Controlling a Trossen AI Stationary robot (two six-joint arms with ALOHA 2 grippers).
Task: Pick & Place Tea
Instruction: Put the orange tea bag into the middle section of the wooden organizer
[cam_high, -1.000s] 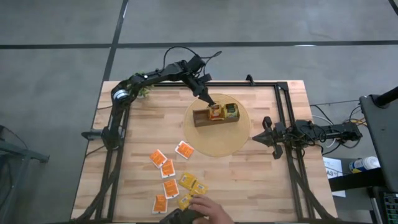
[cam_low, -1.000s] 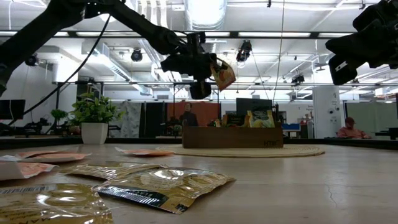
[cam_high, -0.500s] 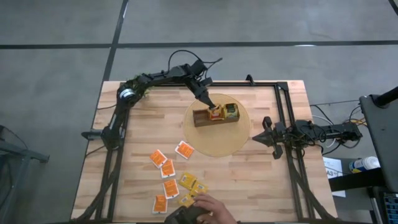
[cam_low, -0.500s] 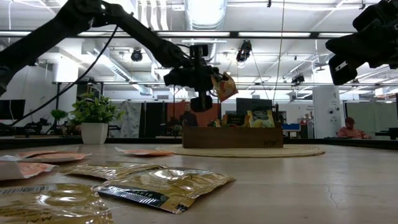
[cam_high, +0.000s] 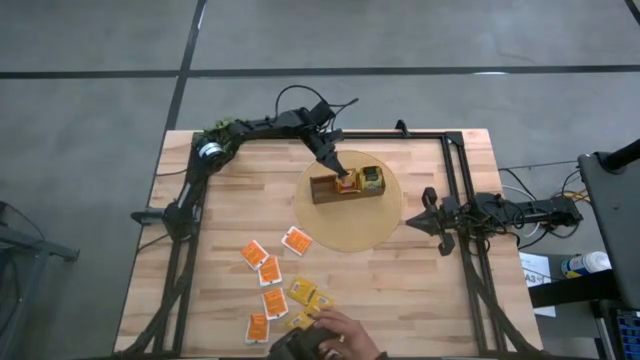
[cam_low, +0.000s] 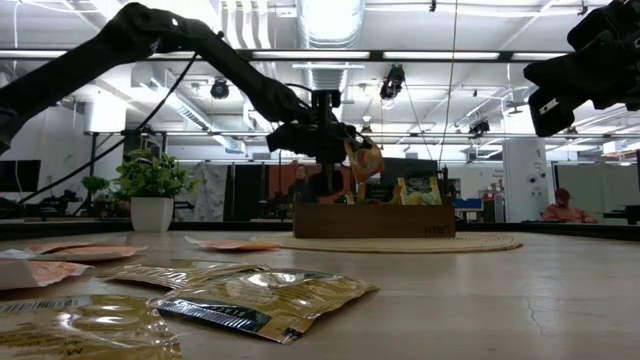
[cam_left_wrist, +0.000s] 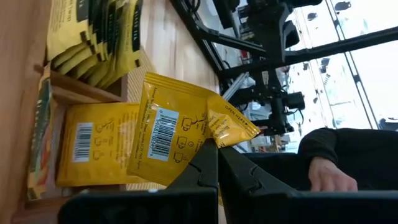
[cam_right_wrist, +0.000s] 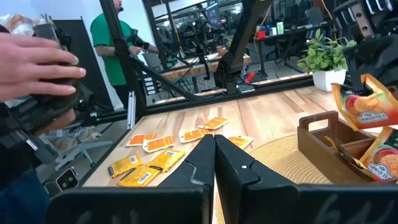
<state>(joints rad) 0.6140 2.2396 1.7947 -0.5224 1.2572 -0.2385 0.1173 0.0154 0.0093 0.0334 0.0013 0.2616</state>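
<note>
Two arms: both over a pale wooden butcher-block table (cam_high: 420, 280), all places below given from the brown three-compartment wooden box (cam_high: 347, 187).
Loose tea: orange-and-white and yellow flat square sachets (cam_high: 272, 284) lying flat on the bare wood, well apart from the box toward the table's near left corner.
Left gripper (cam_high: 345, 176): dark two-finger tool reaching in from the far left, just above the box's middle compartment, fingers pinched together on one sachet.
Held sachet (cam_low: 364, 157): orange in the low view, yellow-backed with a barcode in the left wrist view (cam_left_wrist: 176, 129); tilted, lower edge at the box's rim, whether touching cannot be told.
Box: resting on a round woven straw mat (cam_high: 375, 228), one compartment holding upright yellow sachets with dark labels (cam_left_wrist: 102, 34).
Person's hand (cam_high: 345, 333): at the table's near edge, well apart from the box, beside the loose yellow sachets, holding a dark object.
Right gripper (cam_high: 424, 221): raised at the mat's right edge, right of the box, fingers pressed together, nothing between them.
</note>
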